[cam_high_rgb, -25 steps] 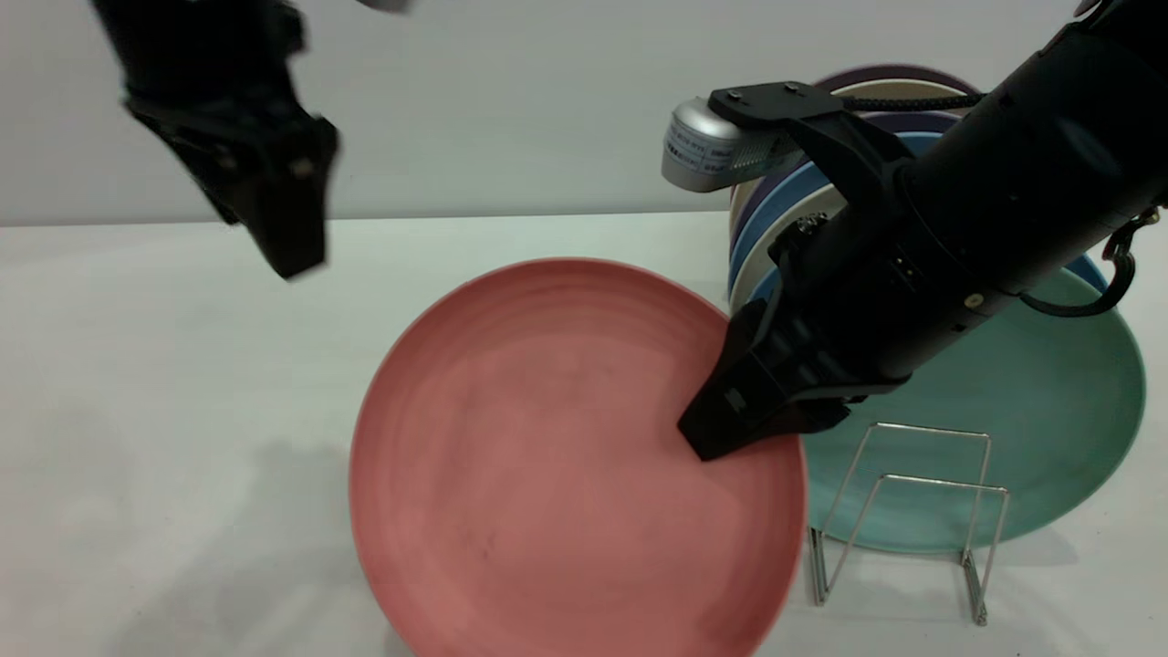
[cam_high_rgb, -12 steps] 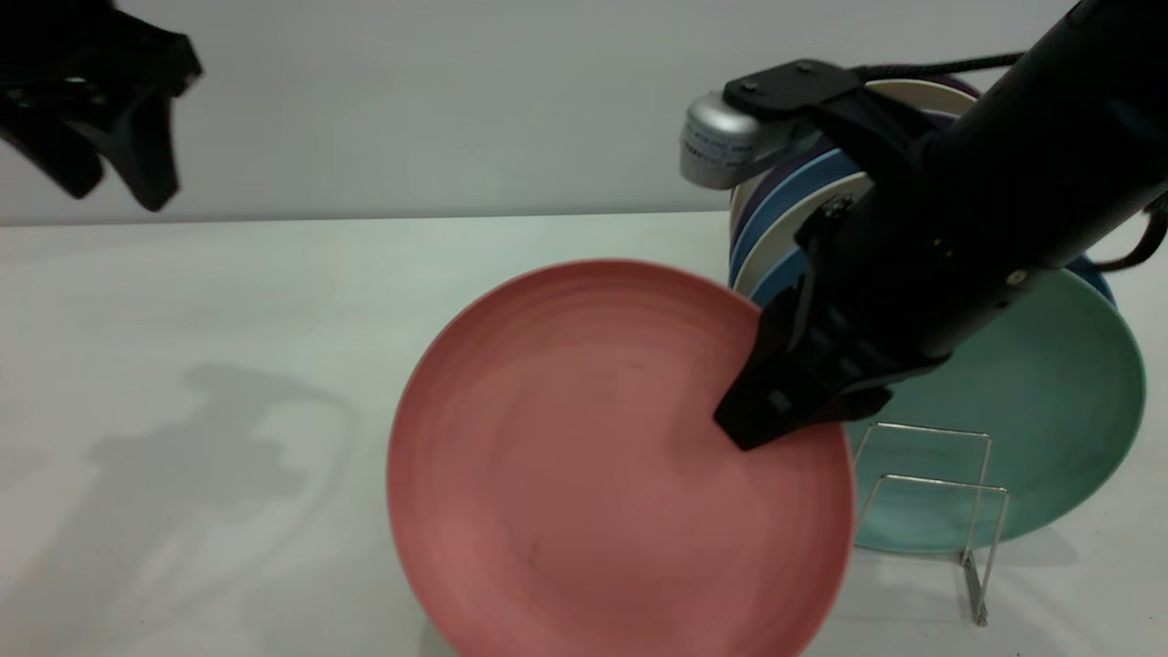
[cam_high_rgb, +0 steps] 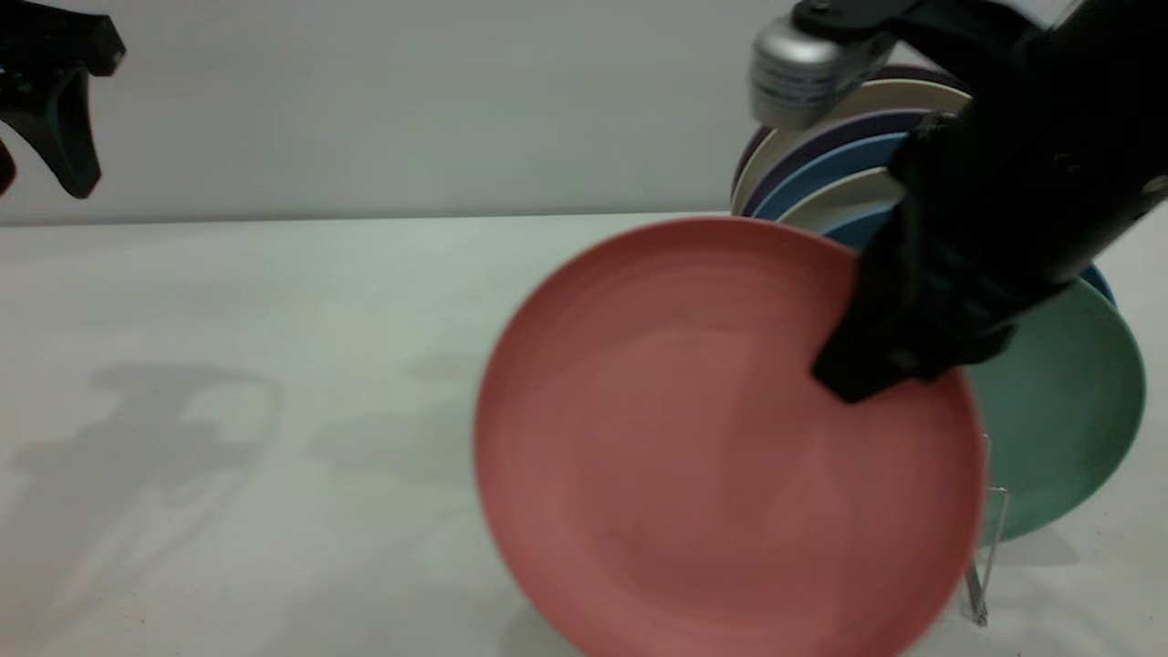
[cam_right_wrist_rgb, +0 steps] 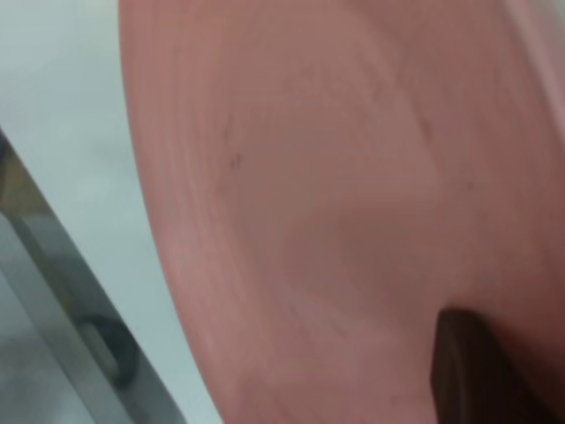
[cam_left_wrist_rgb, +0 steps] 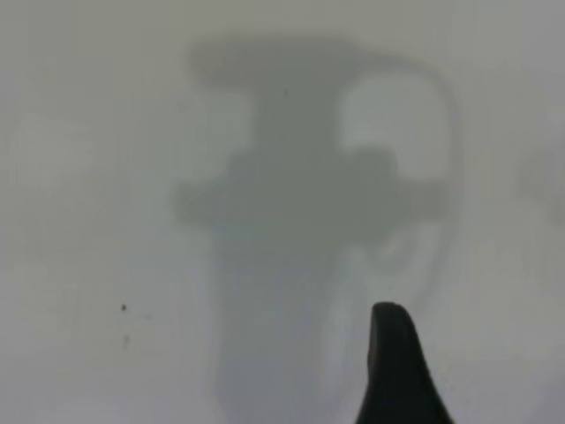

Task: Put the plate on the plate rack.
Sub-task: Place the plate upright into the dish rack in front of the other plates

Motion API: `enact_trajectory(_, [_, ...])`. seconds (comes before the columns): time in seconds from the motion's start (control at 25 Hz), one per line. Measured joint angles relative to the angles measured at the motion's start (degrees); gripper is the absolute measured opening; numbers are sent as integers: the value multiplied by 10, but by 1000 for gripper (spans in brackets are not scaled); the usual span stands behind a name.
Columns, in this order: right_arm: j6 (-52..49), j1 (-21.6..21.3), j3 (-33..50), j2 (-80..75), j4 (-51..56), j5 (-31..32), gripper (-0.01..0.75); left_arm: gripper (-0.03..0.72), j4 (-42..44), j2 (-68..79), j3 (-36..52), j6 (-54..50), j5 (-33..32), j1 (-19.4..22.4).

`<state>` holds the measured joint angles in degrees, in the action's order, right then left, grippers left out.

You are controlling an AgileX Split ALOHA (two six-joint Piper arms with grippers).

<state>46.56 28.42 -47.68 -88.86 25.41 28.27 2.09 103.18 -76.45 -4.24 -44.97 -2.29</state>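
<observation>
The salmon-pink plate (cam_high_rgb: 712,456) is held tilted up on edge, its face toward the camera, right in front of the plate rack (cam_high_rgb: 990,538). Only a bit of silver wire shows past the plate's right rim. My right gripper (cam_high_rgb: 858,379) is shut on the plate's upper right rim. In the right wrist view the plate (cam_right_wrist_rgb: 335,194) fills most of the frame, with one dark finger (cam_right_wrist_rgb: 468,371) lying on its face. My left gripper (cam_high_rgb: 36,182) hangs open high at the far left, away from everything. One of its fingers (cam_left_wrist_rgb: 393,371) shows above the bare table.
A teal-green plate (cam_high_rgb: 1068,411) stands in the rack just behind the pink one. Several blue, cream and purple plates (cam_high_rgb: 821,164) stand behind it at the back right. The white table (cam_high_rgb: 228,365) stretches to the left.
My right gripper has lifted the pink plate and carried it right, so it now covers most of the rack. The left arm has drawn back to the upper left corner.
</observation>
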Motion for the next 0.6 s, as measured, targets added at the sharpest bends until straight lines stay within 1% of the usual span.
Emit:
enact_trajectory(0.16, [-82, 0, 0, 27, -117, 32, 81, 487, -1, 0, 0, 0, 15, 0])
enact_trajectory(0.28, [-138, 0, 0, 40, -186, 43, 81, 487, -1, 0, 0, 0, 27, 0])
enact_trajectory(0.52, [-209, 1, 0, 72, -278, 68, 81, 487, -1, 0, 0, 0, 39, 0])
enact_trajectory(0.6, [-226, 7, 0, 84, -313, 80, 81, 487, -1, 0, 0, 0, 41, 0])
